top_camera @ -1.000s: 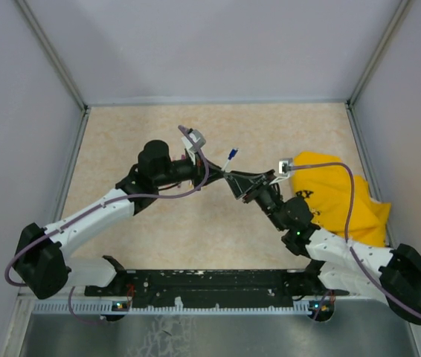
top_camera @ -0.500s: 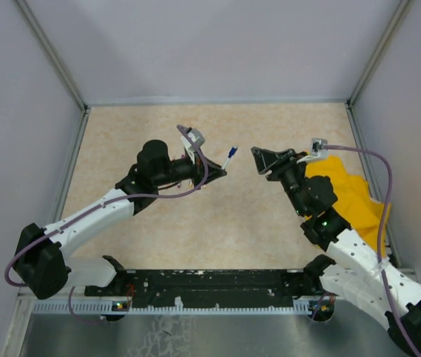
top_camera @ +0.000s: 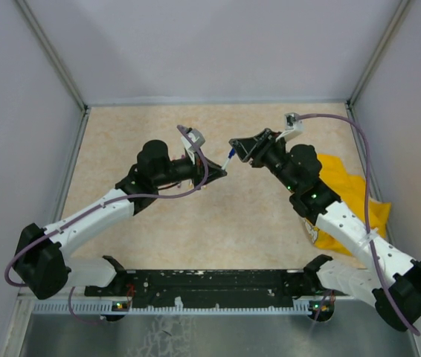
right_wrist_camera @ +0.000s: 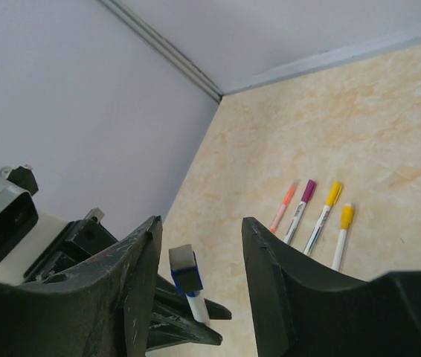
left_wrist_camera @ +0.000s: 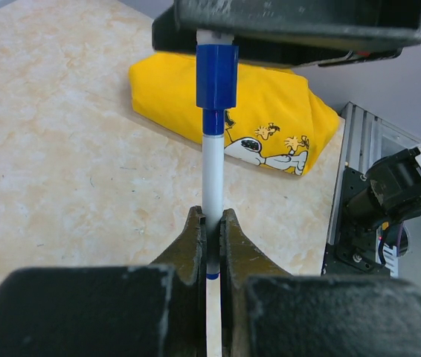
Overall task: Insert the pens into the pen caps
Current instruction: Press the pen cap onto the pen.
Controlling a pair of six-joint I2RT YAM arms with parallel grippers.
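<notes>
Left wrist: left gripper (left_wrist_camera: 210, 223) pinches white pen (left_wrist_camera: 212, 171), dark blue cap (left_wrist_camera: 216, 76) on its tip; right gripper (right_wrist_camera: 201, 223) spread around cap. We judge capping underway; next, press cap home.

Marker pens: we are counting five. These are one orange-pink-capped pen (right_wrist_camera: 283, 207), one purple-capped pen (right_wrist_camera: 300, 214), two yellow-capped pens (right_wrist_camera: 322, 221) (right_wrist_camera: 342, 239) and one blue-capped pen (left_wrist_camera: 212, 171). Pen caps: we are counting five, each seated on a pen, among them one dark blue cap (left_wrist_camera: 216, 76). Cloths: we are logging one yellow Snoopy-print cloth (left_wrist_camera: 270, 111).
</notes>
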